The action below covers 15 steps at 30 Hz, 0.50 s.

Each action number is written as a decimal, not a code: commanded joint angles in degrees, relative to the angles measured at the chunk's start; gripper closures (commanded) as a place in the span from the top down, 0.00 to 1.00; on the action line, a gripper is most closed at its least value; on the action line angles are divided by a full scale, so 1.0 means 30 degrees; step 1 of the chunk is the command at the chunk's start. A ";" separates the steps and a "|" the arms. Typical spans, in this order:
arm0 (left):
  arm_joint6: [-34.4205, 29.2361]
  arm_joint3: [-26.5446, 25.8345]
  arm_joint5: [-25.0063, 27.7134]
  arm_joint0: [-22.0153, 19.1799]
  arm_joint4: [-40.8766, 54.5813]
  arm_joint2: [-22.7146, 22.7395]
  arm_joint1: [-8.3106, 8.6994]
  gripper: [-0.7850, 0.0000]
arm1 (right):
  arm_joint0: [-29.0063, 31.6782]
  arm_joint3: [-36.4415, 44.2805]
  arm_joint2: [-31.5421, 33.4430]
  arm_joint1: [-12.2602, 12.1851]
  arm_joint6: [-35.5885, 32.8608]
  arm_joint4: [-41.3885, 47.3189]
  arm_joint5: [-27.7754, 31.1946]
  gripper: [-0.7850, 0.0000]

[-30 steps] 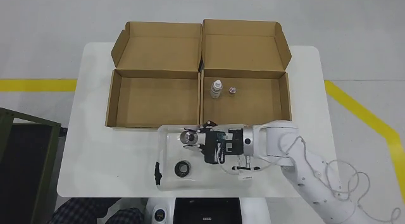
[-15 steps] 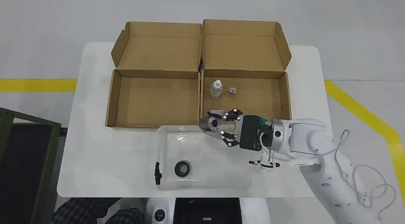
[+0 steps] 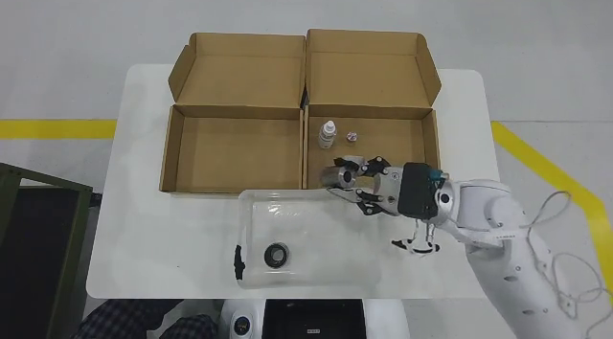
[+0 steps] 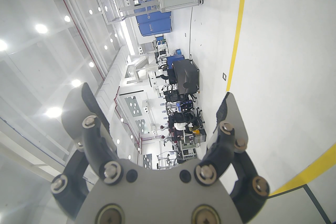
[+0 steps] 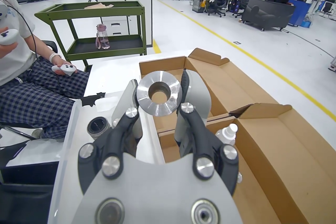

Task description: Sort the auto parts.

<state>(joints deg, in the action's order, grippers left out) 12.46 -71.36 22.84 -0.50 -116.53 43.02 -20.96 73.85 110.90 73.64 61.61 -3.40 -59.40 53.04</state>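
The right end effector (image 5: 159, 87) pinches a silver metal ring (image 5: 159, 97) between its fingers, above the near edge of the right cardboard box (image 3: 431, 147). Just behind and below it the clear plastic bin (image 3: 239, 243) sits on the white tabletop (image 3: 144, 195), with a round bearing (image 3: 277, 255) lying inside. Farther ahead, in the box, a small white bottle (image 3: 328, 133) stands beside a tiny metal part (image 3: 351, 135). The left end effector (image 4: 156, 93) is spread wide, facing the workshop hall.
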 commanded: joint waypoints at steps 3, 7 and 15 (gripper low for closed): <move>0.0000 0.0000 0.0000 0.0000 -0.0001 0.0000 0.0000 1.00 | -0.0078 -0.0021 -0.0057 -0.0008 -0.0035 0.0004 -0.0141 0.00; 0.0000 0.0000 0.0000 0.0000 -0.0001 0.0000 0.0000 1.00 | -0.0249 0.0008 -0.0331 0.0013 -0.0120 -0.0058 -0.0322 0.00; 0.0000 0.0000 0.0000 0.0000 -0.0001 0.0000 0.0000 1.00 | -0.1000 -0.0243 -0.1491 0.0148 -0.0552 -0.0516 -0.0771 0.00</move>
<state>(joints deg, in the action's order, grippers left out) 12.46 -71.36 22.84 -0.50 -116.53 43.02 -20.96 71.17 110.26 69.58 62.01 -4.79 -60.64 50.90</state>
